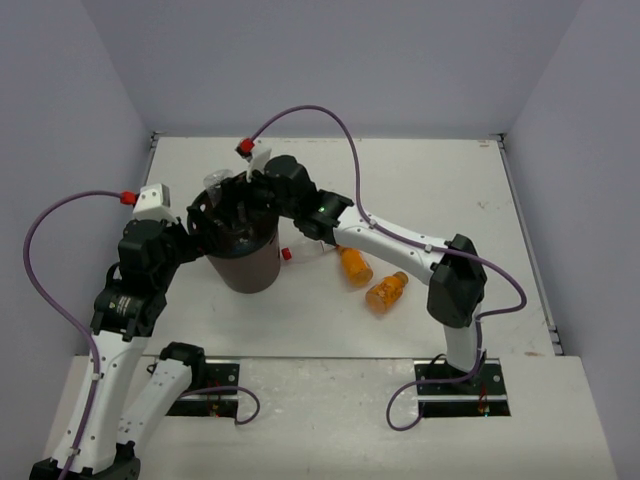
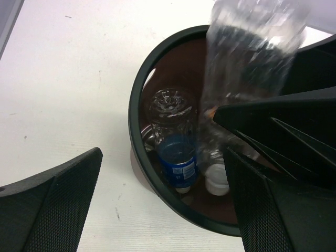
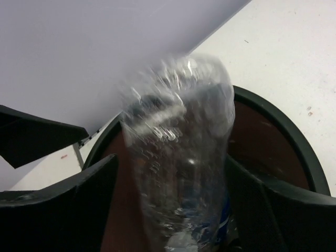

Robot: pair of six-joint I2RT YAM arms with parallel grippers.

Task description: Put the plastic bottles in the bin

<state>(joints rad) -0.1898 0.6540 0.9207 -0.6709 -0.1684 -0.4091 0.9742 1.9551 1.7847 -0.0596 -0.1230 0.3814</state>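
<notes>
Since the clear bottle [image 3: 178, 147] belongs in the brown bin [image 1: 245, 272], it sits blurry inside the right gripper [image 1: 243, 198] over the opening; pinched or not, I cannot tell. The left gripper [image 1: 207, 226] is spread wide at the rim.

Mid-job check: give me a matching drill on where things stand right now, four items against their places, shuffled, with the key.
Things:
1. blue-labelled bottle
2. orange bottles
3. blurred clear bottle
4. left end effector

Places:
A. between the fingers of the right end effector, over the mouth of the bin
B. open, one finger outside the bin's rim, the other over its inside
C. lying on the table, right of the bin in the top view
D. down inside the bin

Pairs: 1-D, 2-C, 3-A, 4-B.
</notes>
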